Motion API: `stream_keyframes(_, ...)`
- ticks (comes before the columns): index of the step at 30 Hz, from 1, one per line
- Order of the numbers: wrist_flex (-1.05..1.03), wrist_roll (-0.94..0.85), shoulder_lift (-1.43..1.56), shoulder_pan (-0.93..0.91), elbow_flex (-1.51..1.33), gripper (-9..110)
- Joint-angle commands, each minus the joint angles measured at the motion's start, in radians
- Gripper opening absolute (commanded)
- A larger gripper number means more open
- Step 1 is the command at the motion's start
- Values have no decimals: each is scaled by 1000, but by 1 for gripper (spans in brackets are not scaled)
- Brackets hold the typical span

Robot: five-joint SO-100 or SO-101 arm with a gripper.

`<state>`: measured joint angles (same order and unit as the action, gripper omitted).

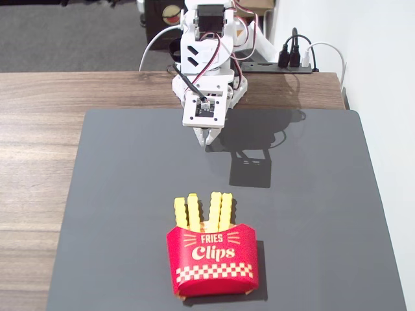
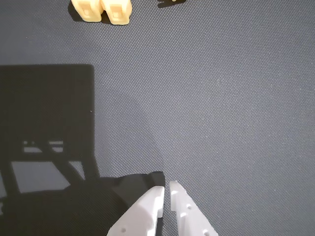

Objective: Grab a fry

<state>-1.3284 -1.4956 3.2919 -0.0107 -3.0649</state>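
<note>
Claw [image 1: 206, 138] clenched, empty, fry [image 1: 214, 212] in carton [image 1: 213, 262], well apart from claw

Bare mat [image 1: 130, 194] between hand [image 1: 207, 137] and carton [image 1: 213, 259]

Matt woven grey mat [image 1: 130, 194] on grained wood table [image 1: 39, 129], glossy plastic fries [image 1: 194, 210]
</note>
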Motion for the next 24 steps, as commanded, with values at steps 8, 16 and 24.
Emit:
stream_keyframes(8,9,5,2,5,2,1)
stream_keyframes(16,9,5,2,5,2,1)
stream_keyframes(24,11,-5,2,-21,2,1)
